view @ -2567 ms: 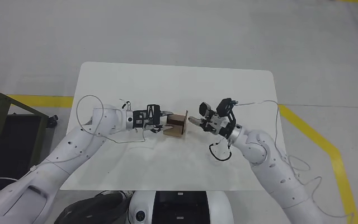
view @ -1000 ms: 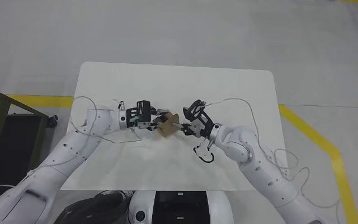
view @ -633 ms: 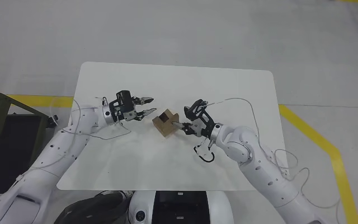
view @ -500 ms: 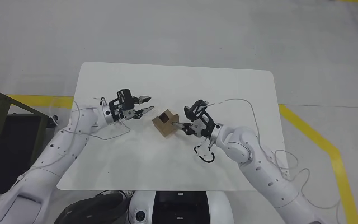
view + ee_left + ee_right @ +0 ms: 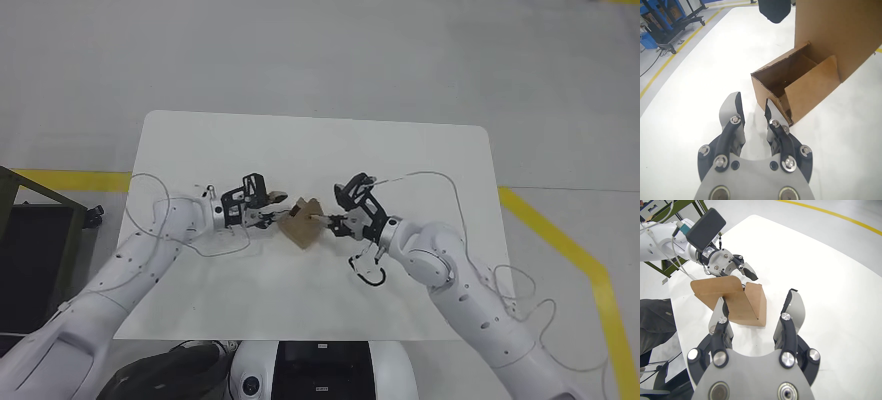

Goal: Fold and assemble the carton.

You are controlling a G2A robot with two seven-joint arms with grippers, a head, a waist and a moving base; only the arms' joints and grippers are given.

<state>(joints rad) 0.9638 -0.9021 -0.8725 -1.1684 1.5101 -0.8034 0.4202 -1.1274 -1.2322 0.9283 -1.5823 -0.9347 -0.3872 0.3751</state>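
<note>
Sitting near the middle of the rounded white table: small brown corrugated cardboard carton, part assembled, with one arm's tool at each side.

Carton: open mouth faces the left arm. Tall flap stands up on the far side of the mouth. Short inner flap is folded across the mouth. Base is on the table.

Left tool: fingers a narrow gap apart, only bare table between them, nothing gripped. It is low over the table, right at the carton's near corner. One finger is just beside the ragged edge there, and I cannot tell whether it touches.

Right tool: fingers spread wide, nothing gripped. One finger lies against the carton's closed side, just under the fold line of the tall flap. The other finger is over bare table, apart from the carton. Part of the carton wall lies between the two.
</note>
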